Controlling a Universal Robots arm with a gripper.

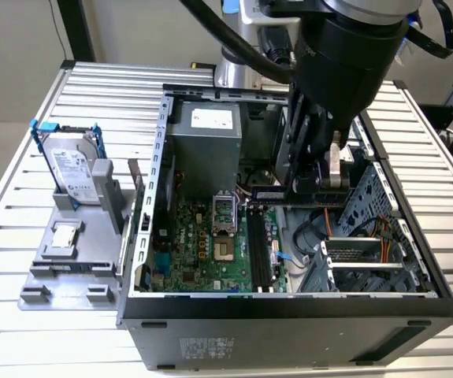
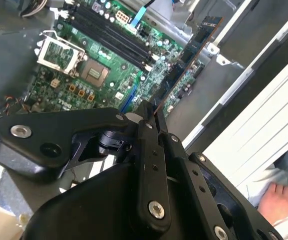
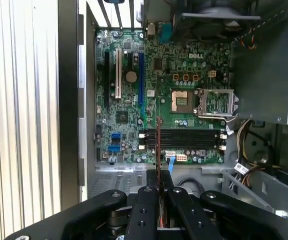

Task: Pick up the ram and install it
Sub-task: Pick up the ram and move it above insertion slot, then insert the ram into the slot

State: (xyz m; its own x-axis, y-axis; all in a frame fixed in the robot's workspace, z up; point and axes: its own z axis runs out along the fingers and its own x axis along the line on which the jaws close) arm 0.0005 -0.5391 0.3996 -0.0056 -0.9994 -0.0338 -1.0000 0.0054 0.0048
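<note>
My gripper [image 1: 318, 183] hangs over the open computer case and is shut on the ram [image 1: 293, 193], a long thin stick held level above the motherboard [image 1: 198, 248]. The ram shows edge-on in the first wrist view and face-on at a slant in the second, sticking straight out from between the fingers [image 2: 151, 131]: ram [image 2: 186, 60], ram [image 3: 158, 142]. The black memory slots [image 3: 181, 137] lie below it on the board, crosswise to the stick in the first wrist view. In the exterior view the slots [image 1: 259, 252] sit nearer the case front than the ram. The ram is apart from the board.
The power supply [image 1: 206, 142] stands at the case's back, with the open processor socket [image 1: 224, 211] beside the slots. Cables and a drive cage [image 1: 360, 256] crowd the exterior view's right. A hard drive [image 1: 72, 169] and square chip [image 1: 64, 234] rest outside on a grey fixture.
</note>
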